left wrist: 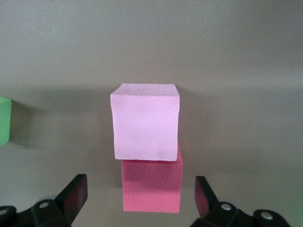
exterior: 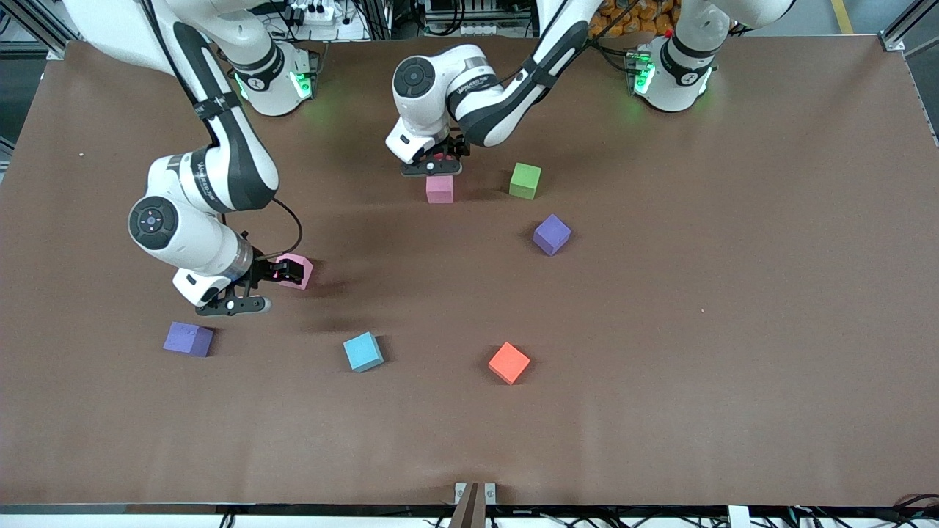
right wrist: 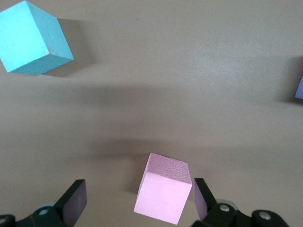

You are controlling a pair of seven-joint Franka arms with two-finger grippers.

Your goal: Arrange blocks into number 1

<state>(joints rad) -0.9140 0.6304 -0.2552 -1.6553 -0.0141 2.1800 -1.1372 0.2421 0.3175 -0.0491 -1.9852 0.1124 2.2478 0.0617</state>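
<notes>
I can just make out lettering along the forearm of the left arm (exterior: pixel 480 84) and the right arm (exterior: pixel 202 176), but it is too small for me to read. The blocks carry no markings.

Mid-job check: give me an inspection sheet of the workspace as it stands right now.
Surface: brown table, bare between the cubes.
Job's things: pink block touching the red block, which lies under the left gripper; green block beside them; purple block nearer the camera; second pink block, tilted, at the right gripper.
Clutter: cyan cube, orange cube, second purple cube.
Grippers: left gripper open, over the red block; right gripper open, well above the second pink block.
Cables: black cable looping at the right wrist.
Surroundings: frame rails, clutter past the bases.
</notes>
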